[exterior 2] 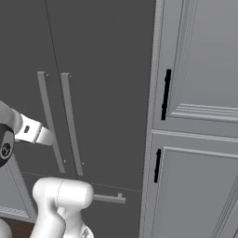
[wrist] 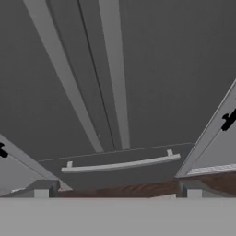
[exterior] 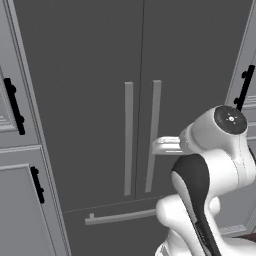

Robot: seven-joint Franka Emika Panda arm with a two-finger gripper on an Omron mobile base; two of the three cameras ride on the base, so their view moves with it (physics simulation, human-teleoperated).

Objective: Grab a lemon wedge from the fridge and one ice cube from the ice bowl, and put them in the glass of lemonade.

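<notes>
The fridge [exterior: 90,75] stands straight ahead, tall and dark grey, with both doors shut. Its two pale vertical bar handles [exterior: 129,137] flank the centre seam, and the drawer handle [exterior: 120,217] runs across below them. My gripper [exterior: 159,146] is open, level with the lower half of the right door's handle [exterior: 153,135] and well back from it. In the hand view the fingertips [wrist: 44,189] stand wide apart with nothing between them, facing the handles [wrist: 115,73] and drawer handle [wrist: 120,164]. The lemon wedge, ice cube, ice bowl and glass of lemonade are out of view.
Light grey panelled cabinets [exterior: 15,165] with black handles [exterior: 14,105] flank the fridge on the left. More cabinets [exterior 2: 200,93] with black handles [exterior 2: 165,95] stand on its right. A brown floor strip [wrist: 138,189] shows under the fridge. My arm's elbow [exterior: 220,145] rises at the lower right.
</notes>
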